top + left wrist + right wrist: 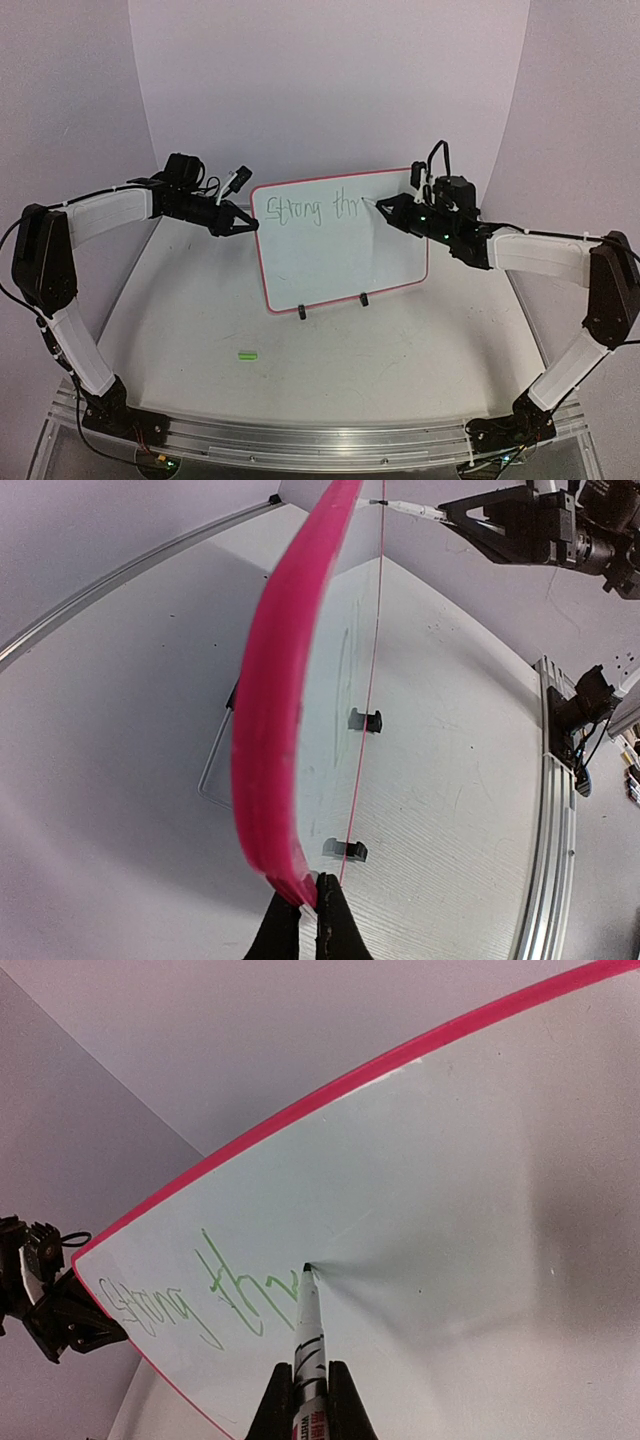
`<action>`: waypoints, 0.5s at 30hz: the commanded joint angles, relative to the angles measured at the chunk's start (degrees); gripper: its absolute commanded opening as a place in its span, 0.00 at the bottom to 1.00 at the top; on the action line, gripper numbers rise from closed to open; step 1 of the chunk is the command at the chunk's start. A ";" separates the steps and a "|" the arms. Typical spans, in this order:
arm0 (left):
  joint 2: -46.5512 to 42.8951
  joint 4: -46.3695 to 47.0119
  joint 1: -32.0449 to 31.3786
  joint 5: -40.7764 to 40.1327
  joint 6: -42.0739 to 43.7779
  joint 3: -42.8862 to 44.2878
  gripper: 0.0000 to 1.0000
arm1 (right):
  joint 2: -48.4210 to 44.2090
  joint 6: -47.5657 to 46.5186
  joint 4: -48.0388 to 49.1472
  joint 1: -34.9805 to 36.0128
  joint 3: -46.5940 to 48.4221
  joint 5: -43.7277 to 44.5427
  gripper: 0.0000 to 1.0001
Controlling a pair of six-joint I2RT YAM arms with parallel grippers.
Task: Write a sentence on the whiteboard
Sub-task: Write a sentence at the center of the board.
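While your left pincer (240, 220) was clenched on the pink left edge of the whiteboard (330, 255), a small green piece (247, 354) lay on the bench (400, 370) nearer the arm bases. The whiteboard stood upright mid-bench on two black clip feet (302, 312), with green writing (312, 210) reading "Strong thr". Your right pincer (388, 210) gripped a marker (308, 1325), its tip touching the whiteboard just after the last letter.

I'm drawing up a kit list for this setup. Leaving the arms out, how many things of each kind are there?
whiteboard: 1
marker: 1
black clip feet under the board: 2
small green piece on the table, perhaps a cap: 1
Total: 5
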 commanded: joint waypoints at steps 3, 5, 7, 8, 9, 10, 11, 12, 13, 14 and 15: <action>0.48 -5.30 -1.30 -4.65 4.79 -0.29 0.00 | 0.73 -1.57 -1.44 -0.18 1.36 -1.32 0.00; 0.48 -5.30 -1.30 -4.65 4.79 -0.29 0.00 | 0.26 -1.57 -1.76 -0.22 0.46 -1.28 0.00; 0.48 -5.33 -1.31 -4.64 4.76 -0.29 0.00 | -0.17 -1.59 -2.11 -0.19 -0.29 -1.32 0.00; 0.47 -5.31 -1.30 -4.64 4.77 -0.29 0.00 | -0.41 -1.58 -2.20 -0.19 -0.69 -1.20 0.00; 0.47 -5.30 -1.30 -4.64 4.79 -0.29 0.00 | -0.61 -1.58 -2.33 -0.18 -0.99 -0.98 0.00; 0.47 -5.30 -1.31 -4.64 4.80 -0.29 0.00 | -0.86 -1.59 -2.50 -0.18 -1.26 -0.61 0.00; 0.47 -5.31 -1.31 -4.64 4.79 -0.30 0.00 | -1.11 -1.60 -2.66 -0.18 -1.49 -0.20 0.00; 0.47 -5.31 -1.30 -4.64 4.75 -0.32 0.00 | -1.37 -1.60 -2.81 -0.18 -1.61 0.33 0.00; 0.47 -5.30 -1.30 -4.64 4.75 -0.34 0.00 | -1.65 -1.59 -2.96 -0.19 -1.70 0.86 0.00; 0.47 -5.30 -1.30 -4.64 4.78 -0.33 0.00 | -1.95 -1.61 -3.09 -0.18 -1.70 1.38 0.00; 0.48 -5.30 -1.31 -4.64 4.79 -0.33 0.00 | -2.21 -1.65 -3.25 -0.18 -1.66 1.89 0.00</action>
